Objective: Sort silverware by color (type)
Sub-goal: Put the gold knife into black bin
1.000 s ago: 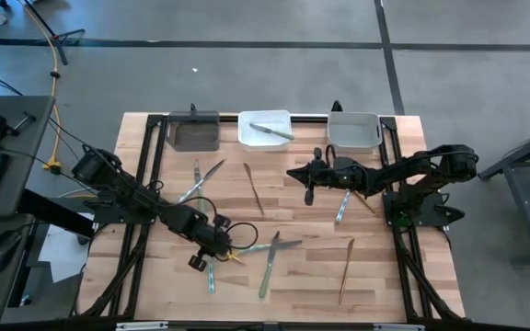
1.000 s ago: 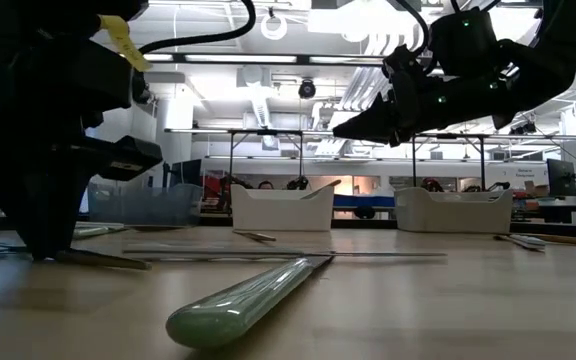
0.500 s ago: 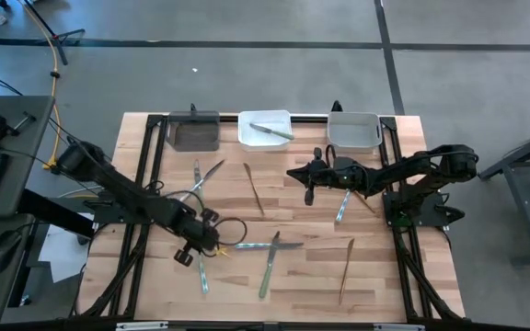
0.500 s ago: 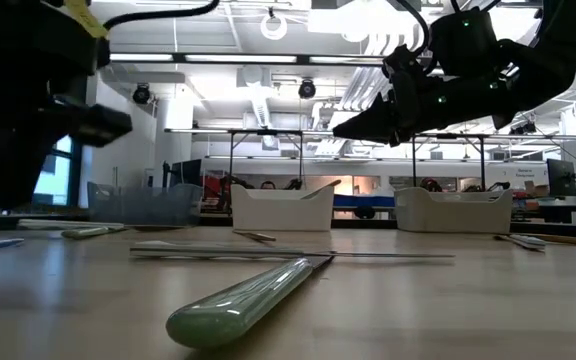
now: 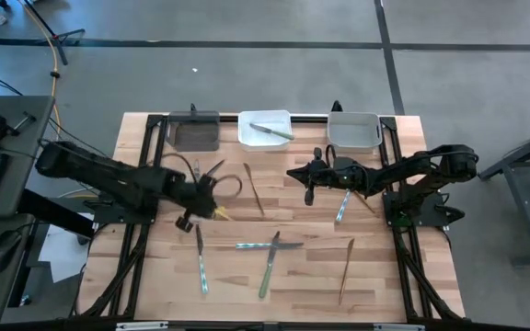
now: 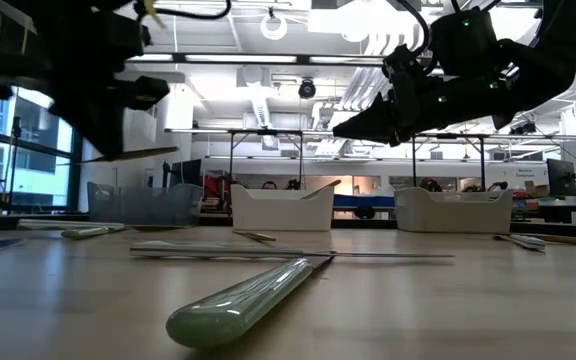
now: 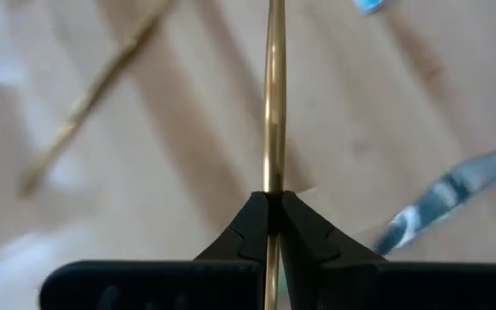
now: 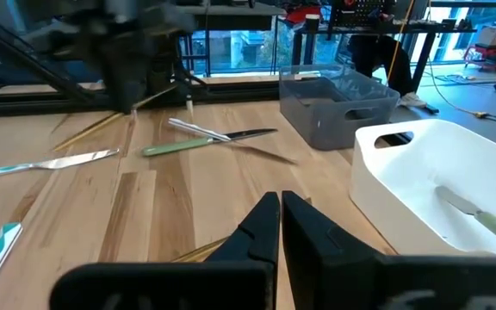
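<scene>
Lifted bronze utensil in left gripper

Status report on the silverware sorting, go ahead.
Left gripper shut on bronze utensil, lifted off table. Right gripper shut, empty, hovering. Path unobstructed.

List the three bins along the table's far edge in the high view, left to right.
dark bin → white bin, with one piece of silverware inside → grey bin.
</scene>
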You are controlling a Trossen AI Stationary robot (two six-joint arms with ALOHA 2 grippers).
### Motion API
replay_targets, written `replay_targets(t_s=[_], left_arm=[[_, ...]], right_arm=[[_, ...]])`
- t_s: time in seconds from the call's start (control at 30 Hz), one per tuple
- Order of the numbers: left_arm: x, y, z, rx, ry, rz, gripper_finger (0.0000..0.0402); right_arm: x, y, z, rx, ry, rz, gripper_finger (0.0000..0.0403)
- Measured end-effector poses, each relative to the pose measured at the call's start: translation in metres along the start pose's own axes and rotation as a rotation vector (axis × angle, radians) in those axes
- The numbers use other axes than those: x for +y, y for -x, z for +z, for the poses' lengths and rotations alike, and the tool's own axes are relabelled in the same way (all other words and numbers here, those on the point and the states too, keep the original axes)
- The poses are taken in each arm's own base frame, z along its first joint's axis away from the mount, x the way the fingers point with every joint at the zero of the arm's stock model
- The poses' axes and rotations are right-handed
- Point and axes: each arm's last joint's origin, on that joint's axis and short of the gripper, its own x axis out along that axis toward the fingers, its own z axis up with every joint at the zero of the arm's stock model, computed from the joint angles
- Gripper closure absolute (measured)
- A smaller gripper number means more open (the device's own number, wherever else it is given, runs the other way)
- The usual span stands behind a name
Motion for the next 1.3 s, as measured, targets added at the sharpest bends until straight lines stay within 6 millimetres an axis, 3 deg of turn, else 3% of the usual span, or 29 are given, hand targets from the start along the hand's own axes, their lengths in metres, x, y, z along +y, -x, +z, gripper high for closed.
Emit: replay_targets(t_s=[0.5,0.87,1.1,1.3], left_arm=[[0.088,0.023,-0.066,0.144,-0.115,0.282,0.0399],[0.148,0.054,-0.089,0.035,-0.036,0.332,0.0399],[0.166,0.036,-0.103,0.051,0.021,0.257,0.0399],[0.179,0.02,-0.126,0.117,0.092,0.227,0.0399]], right_arm=[[0.0,0.0,0.0,0.002,0.003,0.0,0.0403],[0.0,0.0,0.0,0.002,0.029,-0.003,0.0403],[0.0,0.0,0.0,0.002,0.045,-0.002,0.0403],[0.0,0.0,0.0,0.002,0.063,-0.001,0.0403]])
